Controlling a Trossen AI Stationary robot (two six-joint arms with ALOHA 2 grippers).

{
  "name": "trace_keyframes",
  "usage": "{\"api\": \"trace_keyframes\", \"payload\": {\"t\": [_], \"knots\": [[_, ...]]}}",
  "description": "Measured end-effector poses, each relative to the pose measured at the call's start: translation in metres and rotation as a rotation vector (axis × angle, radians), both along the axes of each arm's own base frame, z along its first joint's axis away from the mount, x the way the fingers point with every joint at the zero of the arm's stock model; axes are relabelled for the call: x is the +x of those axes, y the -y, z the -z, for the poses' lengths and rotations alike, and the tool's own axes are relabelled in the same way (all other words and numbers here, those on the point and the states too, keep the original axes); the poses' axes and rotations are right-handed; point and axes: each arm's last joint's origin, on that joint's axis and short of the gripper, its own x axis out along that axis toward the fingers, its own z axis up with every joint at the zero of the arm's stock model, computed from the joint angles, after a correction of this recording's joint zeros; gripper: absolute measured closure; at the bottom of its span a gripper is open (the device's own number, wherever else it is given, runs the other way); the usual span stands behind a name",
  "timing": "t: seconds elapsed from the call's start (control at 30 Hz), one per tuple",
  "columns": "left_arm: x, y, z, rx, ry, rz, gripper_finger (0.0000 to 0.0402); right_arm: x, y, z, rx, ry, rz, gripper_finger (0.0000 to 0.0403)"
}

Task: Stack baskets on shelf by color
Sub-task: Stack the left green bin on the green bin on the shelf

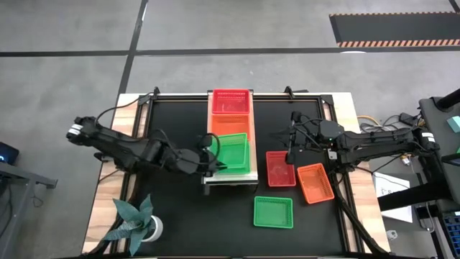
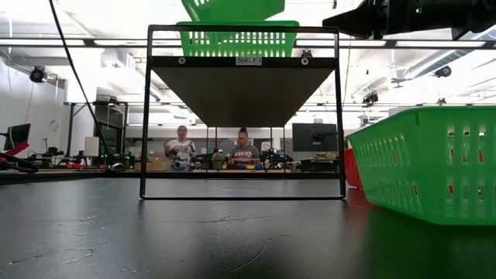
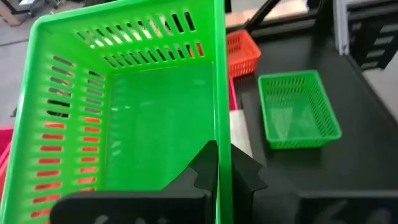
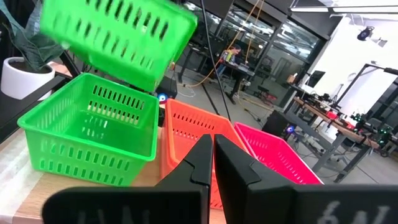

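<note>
Left wrist view: pincer [image 3: 222, 169] on green basket's [image 3: 124, 106] wall.

Label on shelf frame: a small white label [image 2: 249, 60] sits on the front bar of the black metal shelf frame [image 2: 147, 116], between two screws, under the bright green plastic mesh basket [image 2: 237, 39]; its dark print seems to say "SHELF", though the letters are too small to be sure.
Shirt print: a person [image 2: 245, 153] in the room behind wears a dark top with light lettering, not readable.
Elsewhere: no readable text, brand or number.
</note>
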Motion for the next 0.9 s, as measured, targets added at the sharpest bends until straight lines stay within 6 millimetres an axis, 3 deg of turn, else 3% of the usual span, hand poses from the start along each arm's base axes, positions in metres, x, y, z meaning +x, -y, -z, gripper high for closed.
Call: {"api": "trace_keyframes", "payload": {"t": [0.9], "knots": [[0.009, 0.001, 0.024, 0.03, -0.105, -0.013, 0.0402, 0.0, 0.0, 0.002, -0.005, -0.016, 0.002, 0.0394]]}}
